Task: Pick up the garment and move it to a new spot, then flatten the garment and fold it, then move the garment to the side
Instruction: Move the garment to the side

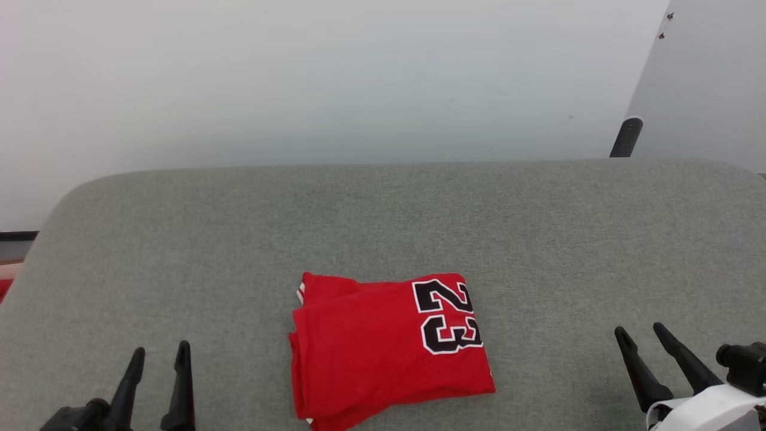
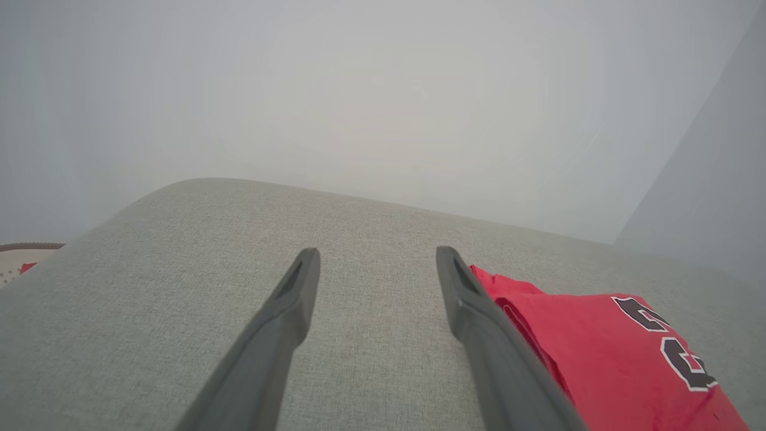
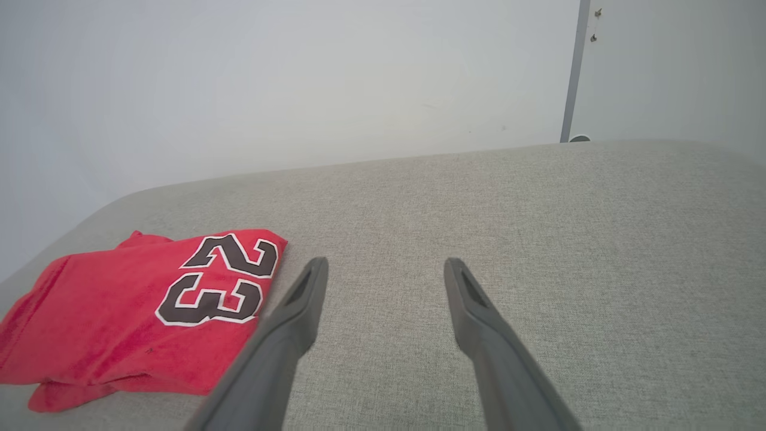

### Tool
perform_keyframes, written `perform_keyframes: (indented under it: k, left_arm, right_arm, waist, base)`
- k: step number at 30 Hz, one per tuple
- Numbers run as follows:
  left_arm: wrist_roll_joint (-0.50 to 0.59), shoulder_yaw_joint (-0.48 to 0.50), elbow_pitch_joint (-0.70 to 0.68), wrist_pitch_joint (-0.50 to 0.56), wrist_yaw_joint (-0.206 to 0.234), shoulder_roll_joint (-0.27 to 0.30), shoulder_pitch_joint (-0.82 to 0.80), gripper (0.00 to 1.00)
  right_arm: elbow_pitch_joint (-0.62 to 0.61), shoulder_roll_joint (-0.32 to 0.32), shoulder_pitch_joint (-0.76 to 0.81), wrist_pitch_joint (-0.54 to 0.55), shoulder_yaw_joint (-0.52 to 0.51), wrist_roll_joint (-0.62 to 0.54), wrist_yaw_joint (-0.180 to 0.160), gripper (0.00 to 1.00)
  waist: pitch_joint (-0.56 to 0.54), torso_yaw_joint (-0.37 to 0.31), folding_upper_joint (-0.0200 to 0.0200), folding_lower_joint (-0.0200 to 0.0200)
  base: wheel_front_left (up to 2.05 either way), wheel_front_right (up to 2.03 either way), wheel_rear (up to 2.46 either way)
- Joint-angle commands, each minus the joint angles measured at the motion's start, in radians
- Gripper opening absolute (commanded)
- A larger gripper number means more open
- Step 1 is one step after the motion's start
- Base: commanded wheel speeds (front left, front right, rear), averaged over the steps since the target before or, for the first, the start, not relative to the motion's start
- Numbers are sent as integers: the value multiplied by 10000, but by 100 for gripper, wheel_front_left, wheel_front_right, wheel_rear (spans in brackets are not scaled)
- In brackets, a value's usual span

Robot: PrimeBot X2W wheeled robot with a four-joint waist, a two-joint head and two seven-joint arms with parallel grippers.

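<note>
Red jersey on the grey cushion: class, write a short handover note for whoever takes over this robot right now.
Left claw: open, empty, clear of the garment.
Right claw: open, empty.
Garment: folded into a compact rectangle, number up, on the grey cushion between the claws.
Done: flattening and folding, it seems.
Left: probably moving it to the side.

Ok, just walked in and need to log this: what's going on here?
Nothing is being held right now. The garment, a red jersey showing 23, lies folded on the grey padded surface. The robot's left jaws and right jaws stand open on either side, clear of it.
</note>
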Motion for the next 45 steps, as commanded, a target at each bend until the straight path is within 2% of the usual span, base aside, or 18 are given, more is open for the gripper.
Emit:
perform_keyframes:
  k: [1, 9, 19, 33, 45]
  left_arm:
    - [-15, -10, -32, 6, -29, -2, 80, 100]
    - [-90, -133, -34, 6, -30, 80, -24, 100]
    - [-21, -78, 15, 6, -30, 233, 1, 100]
    - [-146, -502, 82, 6, -30, 36, -197, 100]
    - [-201, -725, 88, 6, -30, -303, -545, 100]
  right_arm:
    - [-71, 53, 109, 39, -70, -20, -7, 100]
    - [-447, 231, 219, 508, -144, -291, -7, 100]
    - [-468, 402, -259, 1320, 712, -287, -7, 100]
    - [845, 253, -1288, 2752, 1267, -180, -7, 100]
    - [1896, 135, -2236, 4192, 1256, -721, -7, 100]
  waist:
    - [0, 10, 0, 0]
    - [15, 255, 0, 0]
    - [36, 1216, 0, 0]
    - [414, 2805, 0, 0]
    - [1147, 3379, 0, 0]
  base:
    - [0, 0, 0]
    - [0, 0, 0]
    - [0, 0, 0]
    - [0, 0, 0]
    - [0, 0, 0]
